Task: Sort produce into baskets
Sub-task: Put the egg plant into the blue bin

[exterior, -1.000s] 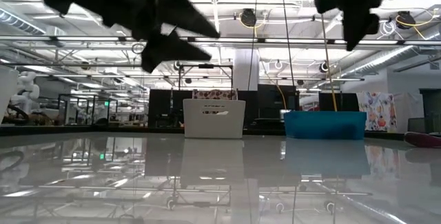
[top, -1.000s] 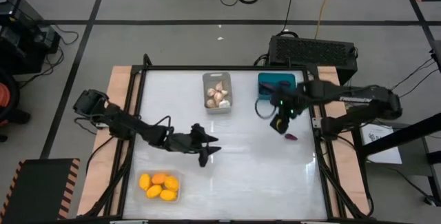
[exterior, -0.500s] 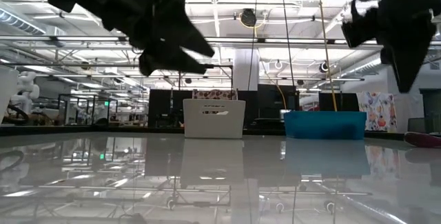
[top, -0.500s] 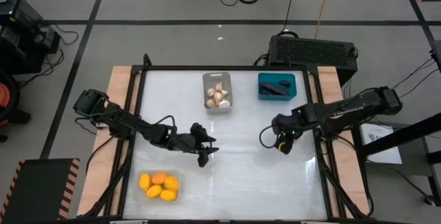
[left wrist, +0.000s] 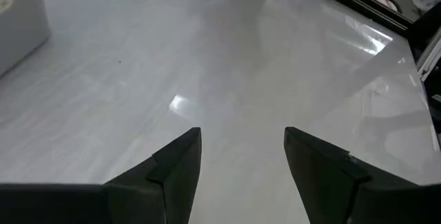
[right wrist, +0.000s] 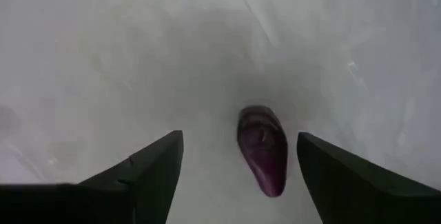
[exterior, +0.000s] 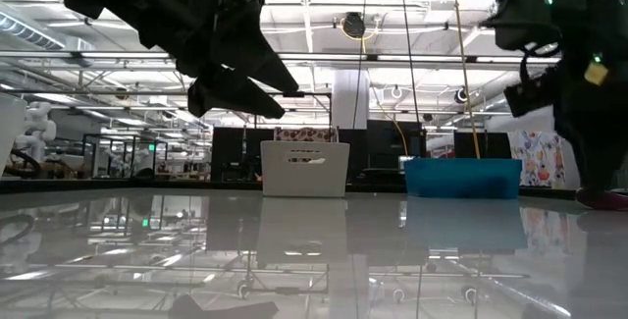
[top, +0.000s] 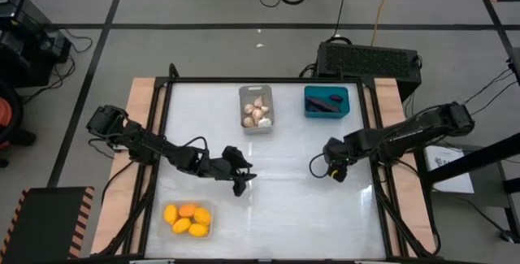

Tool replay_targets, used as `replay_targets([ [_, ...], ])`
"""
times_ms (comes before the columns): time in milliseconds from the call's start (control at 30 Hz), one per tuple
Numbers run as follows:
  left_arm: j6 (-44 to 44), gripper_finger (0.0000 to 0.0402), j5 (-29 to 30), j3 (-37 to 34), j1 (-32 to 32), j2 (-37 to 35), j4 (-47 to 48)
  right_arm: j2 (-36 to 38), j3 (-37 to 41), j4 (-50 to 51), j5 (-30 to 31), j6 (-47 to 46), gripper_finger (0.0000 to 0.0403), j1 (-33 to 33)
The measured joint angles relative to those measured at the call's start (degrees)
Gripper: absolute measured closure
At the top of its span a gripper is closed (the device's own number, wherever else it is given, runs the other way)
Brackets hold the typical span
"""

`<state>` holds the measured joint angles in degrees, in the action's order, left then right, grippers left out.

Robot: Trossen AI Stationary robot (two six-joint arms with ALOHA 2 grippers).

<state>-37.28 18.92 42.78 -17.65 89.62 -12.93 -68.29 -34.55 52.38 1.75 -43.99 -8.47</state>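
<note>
High view: the right gripper point(top: 335, 170) has dropped lower right of centre since a second ago, away from the teal basket point(top: 326, 101); the left gripper point(top: 240, 179) waits spread at centre. Right wrist view: fingers apart around a purple eggplant point(right wrist: 262, 148) at centre, not touching.

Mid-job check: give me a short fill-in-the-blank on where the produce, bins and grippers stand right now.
1. The right gripper is open above a small ____ eggplant lying on the table.
2. The yellow and orange fruits sit in the bin nearest the ____ arm.
3. The garlic bulbs are in the pale grey bin, which stands beside the ____ bin.
4. The left gripper is open and holds ____.

Missing words: purple; left; teal; nothing
</note>
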Motion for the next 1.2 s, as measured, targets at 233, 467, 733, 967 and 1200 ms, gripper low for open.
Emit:
replay_targets([
  [233, -2.9, 0.0187, -0.6, 0.0, 0.0, 0.0, 0.0, 0.0, 5.6, -4.7, 0.5, -0.3, 0.0158, 0.0],
  [467, -4.9, 0.0187, -0.9, 0.0, -0.1, 0.0, 0.0, 0.0, 6.0, -6.1, 0.7, -1.8, 0.0259, 0.0],
  [733, -5.9, 0.0187, -0.9, 0.0, -0.6, 0.0, 0.0, 0.0, 1.5, -6.5, 1.5, -3.0, 0.0387, 0.0],
  [967, -5.9, 0.0187, -0.9, 0.0, -0.9, 0.0, 0.0, 0.0, -9.9, -5.8, 10.7, 3.4, 0.0381, 1.9],
  [1200, -5.9, 0.0187, -0.8, 0.0, -0.9, 0.0, 0.0, 0.0, -19.4, -3.0, 25.3, 11.6, 0.0380, 11.6],
])
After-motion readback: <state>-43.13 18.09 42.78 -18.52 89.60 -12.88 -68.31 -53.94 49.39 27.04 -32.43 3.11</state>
